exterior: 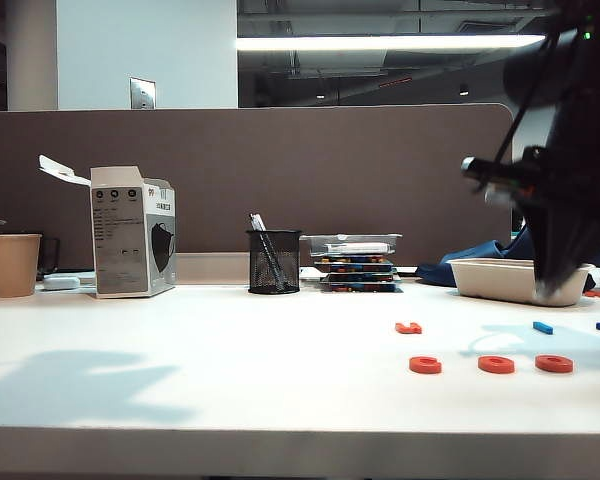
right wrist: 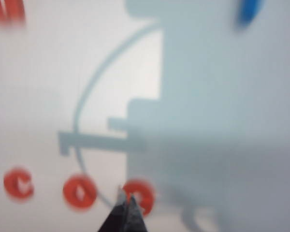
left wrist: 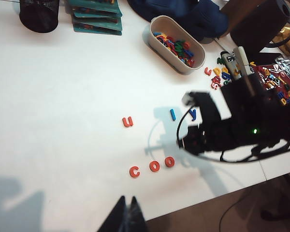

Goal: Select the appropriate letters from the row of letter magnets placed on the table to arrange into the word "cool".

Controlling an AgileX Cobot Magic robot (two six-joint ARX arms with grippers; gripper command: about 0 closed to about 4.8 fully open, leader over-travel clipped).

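- The desk [exterior: 180, 350] is plain white and smooth, with a pale front edge near the exterior camera; its left and middle are bare, crossed only by a soft shadow.
- Near that front edge on the right lie three orange-red letters in a line: the C [left wrist: 134, 171], then two O's [left wrist: 154, 166] [left wrist: 169, 161] just beside each other.
- Behind them lie the orange-red hook-shaped magnet [left wrist: 127, 122], the light-blue bar [left wrist: 172, 114] and the darker blue magnet [left wrist: 194, 114], well apart from the front line.
- The right gripper [right wrist: 125, 203] has its fingers almost closed with a slight gap between them; in its wrist view the tips sit over the desk beside the last O, though blur hides whether they touch.
- The right arm [exterior: 560, 180] hangs dark and blurred above the right end of the desk, in front of a cream oval tray [left wrist: 159, 36] of coloured letters.
- The left gripper [left wrist: 125, 215] shows only as dark tips close together at the desk's front edge, holding nothing.
- Along the back stand a paper cup [exterior: 13, 264], an open carton [exterior: 130, 235], a black mesh pen holder [exterior: 274, 262] and stacked clear trays [exterior: 355, 262].
- A grey-brown partition panel [exterior: 280, 170] closes the desk off behind; above it runs a bright ceiling light strip [exterior: 380, 42].
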